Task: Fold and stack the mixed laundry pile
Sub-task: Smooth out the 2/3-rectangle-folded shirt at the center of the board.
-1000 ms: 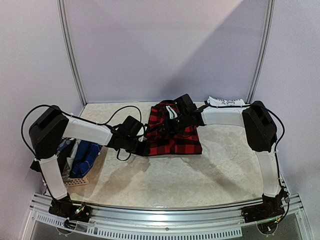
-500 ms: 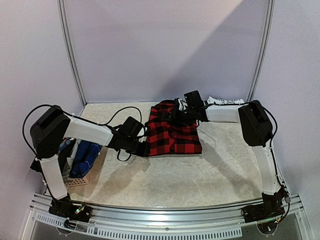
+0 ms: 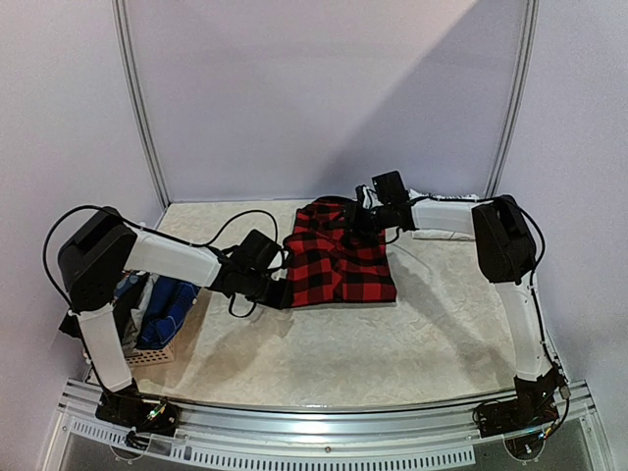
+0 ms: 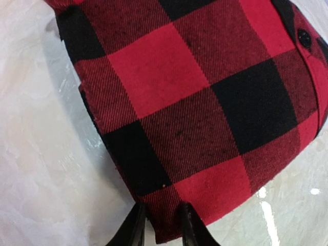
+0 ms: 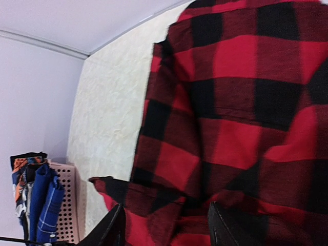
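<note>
Since the earlier frame, the left gripper [image 4: 162, 207] has opened slightly at the near-left hem of the red-black plaid shirt [image 3: 339, 265]. The shirt lies spread at the centre of the table, toward the far side. The right gripper [image 5: 166, 206] has withdrawn to the shirt's far-right edge. Its jaws now stand apart, and it appears to have released the cloth. The cream marbled table [image 3: 392, 343] carries a pink basket [image 3: 147, 355] of blue garments [image 3: 169, 306] at the left. Pale lilac walls [image 3: 324, 88] enclose the far side.
</note>
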Controlling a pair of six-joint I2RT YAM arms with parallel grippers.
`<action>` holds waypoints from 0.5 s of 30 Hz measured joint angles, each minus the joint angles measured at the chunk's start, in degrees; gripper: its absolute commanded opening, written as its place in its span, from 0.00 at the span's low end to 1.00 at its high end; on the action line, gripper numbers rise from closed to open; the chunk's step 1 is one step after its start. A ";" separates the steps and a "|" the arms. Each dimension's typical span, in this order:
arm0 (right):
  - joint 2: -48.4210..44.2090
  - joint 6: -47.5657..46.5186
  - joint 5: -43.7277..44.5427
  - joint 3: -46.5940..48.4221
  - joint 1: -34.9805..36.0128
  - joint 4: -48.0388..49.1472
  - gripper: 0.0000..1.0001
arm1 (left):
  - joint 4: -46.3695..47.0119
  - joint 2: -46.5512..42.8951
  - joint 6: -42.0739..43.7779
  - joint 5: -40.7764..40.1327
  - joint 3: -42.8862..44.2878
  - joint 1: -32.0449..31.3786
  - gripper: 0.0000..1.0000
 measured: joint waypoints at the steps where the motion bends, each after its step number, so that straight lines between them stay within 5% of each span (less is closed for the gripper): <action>1: -0.28 -1.07 0.48 0.00 -0.26 -0.96 0.58 | -0.15 -0.20 0.07 -0.09 0.00 0.00 0.32; 7: -5.90 -7.28 2.97 -1.20 -1.09 -6.38 0.62 | -1.68 -1.99 1.14 -0.63 0.66 0.00 0.46; 15: -17.88 -12.50 3.34 -9.53 -0.76 -8.11 0.61 | -4.24 -3.91 2.56 -1.36 4.35 0.00 0.49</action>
